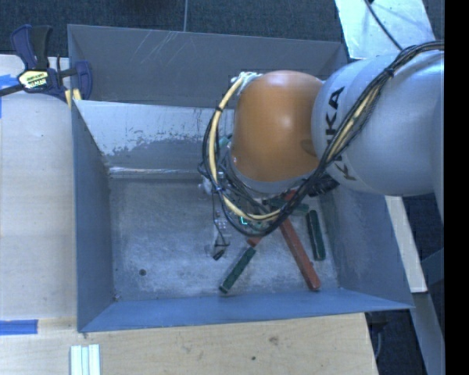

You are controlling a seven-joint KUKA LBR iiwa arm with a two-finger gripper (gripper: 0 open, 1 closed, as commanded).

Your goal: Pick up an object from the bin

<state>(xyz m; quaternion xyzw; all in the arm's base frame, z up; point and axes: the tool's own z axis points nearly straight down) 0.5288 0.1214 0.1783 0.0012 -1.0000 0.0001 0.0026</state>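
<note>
— How is the arm [383, 123] posed?
— It reaches in over the bin's [90, 233] right edge, with its orange wrist cover [273, 127] above the floor's middle and the gripper [219, 244] pointing down.
— Is the gripper open? Is it holding anything?
— I can't tell. A dark green marker [236, 270] lies just beside it near the front wall.

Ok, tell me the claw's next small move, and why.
Probably a nudge toward the view's lower right, to centre over the green pen near the front wall. The claw hangs just off that pen's upper end, not above its middle; the red pen lies farther right.
</note>
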